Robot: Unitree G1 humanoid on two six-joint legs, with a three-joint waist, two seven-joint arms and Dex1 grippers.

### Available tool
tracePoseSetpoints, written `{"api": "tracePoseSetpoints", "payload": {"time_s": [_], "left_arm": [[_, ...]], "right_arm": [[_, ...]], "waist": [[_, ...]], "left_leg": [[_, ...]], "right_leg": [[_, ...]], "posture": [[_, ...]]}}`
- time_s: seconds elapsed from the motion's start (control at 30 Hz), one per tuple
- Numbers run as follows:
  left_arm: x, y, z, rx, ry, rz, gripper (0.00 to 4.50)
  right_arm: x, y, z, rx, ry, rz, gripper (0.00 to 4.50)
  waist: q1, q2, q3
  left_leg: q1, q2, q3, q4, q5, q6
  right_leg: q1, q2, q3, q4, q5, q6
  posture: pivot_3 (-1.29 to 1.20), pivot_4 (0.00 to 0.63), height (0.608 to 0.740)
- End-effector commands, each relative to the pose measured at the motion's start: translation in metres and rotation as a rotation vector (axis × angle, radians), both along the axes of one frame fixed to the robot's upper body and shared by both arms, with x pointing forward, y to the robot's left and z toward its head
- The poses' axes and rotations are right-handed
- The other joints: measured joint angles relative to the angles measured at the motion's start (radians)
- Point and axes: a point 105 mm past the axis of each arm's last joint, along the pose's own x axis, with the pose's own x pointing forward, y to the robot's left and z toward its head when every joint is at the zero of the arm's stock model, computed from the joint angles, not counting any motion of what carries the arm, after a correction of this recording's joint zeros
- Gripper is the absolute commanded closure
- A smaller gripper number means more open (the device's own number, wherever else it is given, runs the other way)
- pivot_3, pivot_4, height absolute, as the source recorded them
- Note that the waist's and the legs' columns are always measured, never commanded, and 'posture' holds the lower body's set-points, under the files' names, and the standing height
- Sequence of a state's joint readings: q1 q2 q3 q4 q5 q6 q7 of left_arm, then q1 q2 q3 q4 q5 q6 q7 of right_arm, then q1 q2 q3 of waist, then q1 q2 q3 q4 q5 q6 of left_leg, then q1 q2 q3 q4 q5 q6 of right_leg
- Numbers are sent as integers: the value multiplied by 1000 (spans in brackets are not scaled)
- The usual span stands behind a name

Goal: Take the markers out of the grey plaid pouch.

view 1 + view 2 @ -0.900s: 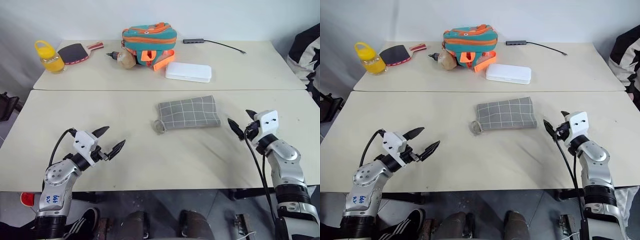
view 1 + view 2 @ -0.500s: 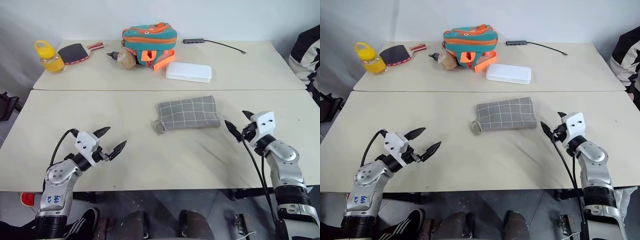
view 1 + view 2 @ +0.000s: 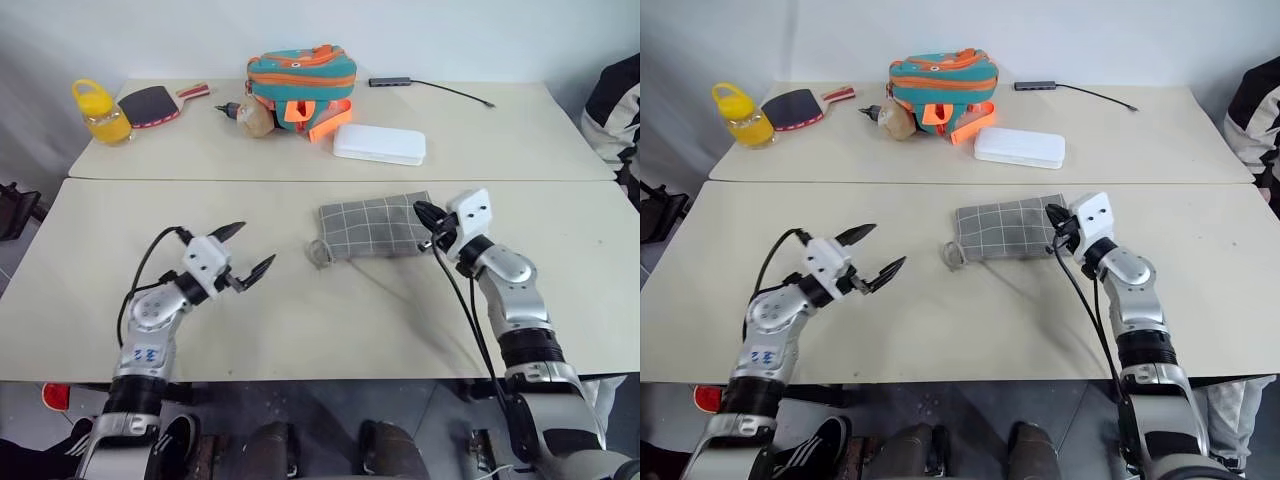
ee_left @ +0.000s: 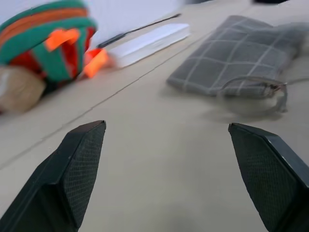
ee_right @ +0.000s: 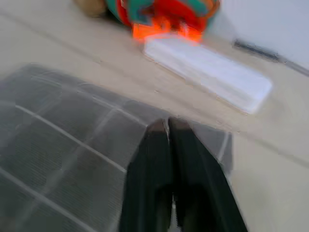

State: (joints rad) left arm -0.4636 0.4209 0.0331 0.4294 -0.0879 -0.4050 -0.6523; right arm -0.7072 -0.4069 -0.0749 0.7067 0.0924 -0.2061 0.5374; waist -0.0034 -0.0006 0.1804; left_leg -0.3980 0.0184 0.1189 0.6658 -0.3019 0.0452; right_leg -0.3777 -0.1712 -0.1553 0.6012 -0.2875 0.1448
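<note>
On the grey plaid pouch (image 3: 376, 225), no writing; only white grid lines.

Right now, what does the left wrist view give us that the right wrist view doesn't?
Left wrist alone: the left gripper with its fingers spread wide, and the small ring at the grey plaid pouch's near corner. Right wrist alone: the right gripper, shut, over the pouch's far end. Both: the grey plaid pouch, the white flat box and the teal-and-orange bag.
</note>
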Motion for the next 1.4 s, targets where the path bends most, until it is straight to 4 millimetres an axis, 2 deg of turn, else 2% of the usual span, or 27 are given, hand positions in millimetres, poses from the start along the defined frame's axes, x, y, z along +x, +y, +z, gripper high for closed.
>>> {"api": "tracePoseSetpoints", "payload": {"time_s": [0.03,0.1,0.17,0.53,0.9,1.03,1.3,1.4], "left_arm": [[18,-20,9,64,-76,-36,186],[33,-29,14,112,-104,-28,186],[38,-35,11,201,-124,-49,186],[47,-46,-1,482,-191,-113,186],[43,-87,-3,478,-231,-200,186],[41,-95,-4,465,-210,-236,186],[37,-97,-5,430,-211,-252,2722],[36,-98,-4,406,-203,-256,3698]], "right_arm": [[11,2,5,-57,-39,-43,4456],[14,7,-3,-78,-9,-38,4456],[13,9,-9,-89,0,-25,4456],[7,0,-16,-94,19,-38,4456],[6,12,-9,-71,-5,0,4456],[6,12,-8,-71,-7,2,4456],[4,12,-5,-71,-18,11,4500],[1,20,-1,-76,-38,58,4500]], "waist": [[-3,0,0],[-7,0,0],[-14,0,0],[-28,0,0],[-25,0,0],[-24,0,0],[-26,0,0],[-25,0,0]], "left_leg": [[0,0,0,0,0,0],[0,-3,0,0,0,0],[-1,-3,0,-1,1,-1],[-1,-4,-2,-1,1,0],[-1,-2,-2,-1,1,0],[-1,-3,-2,-1,1,0],[-2,-2,-2,-1,1,0],[-2,-2,-3,-1,1,0]], "right_leg": [[0,0,0,0,0,0],[0,0,-1,0,0,0],[0,1,-2,0,0,0],[1,1,-3,-1,0,0],[1,0,-3,0,0,0],[1,0,-3,0,0,0],[0,0,-3,0,0,0],[0,0,-3,0,0,0]], "posture": [[0,150,740],[0,150,740],[0,150,740],[0,150,740],[0,150,740],[0,150,740],[0,150,740],[0,150,740]]}}
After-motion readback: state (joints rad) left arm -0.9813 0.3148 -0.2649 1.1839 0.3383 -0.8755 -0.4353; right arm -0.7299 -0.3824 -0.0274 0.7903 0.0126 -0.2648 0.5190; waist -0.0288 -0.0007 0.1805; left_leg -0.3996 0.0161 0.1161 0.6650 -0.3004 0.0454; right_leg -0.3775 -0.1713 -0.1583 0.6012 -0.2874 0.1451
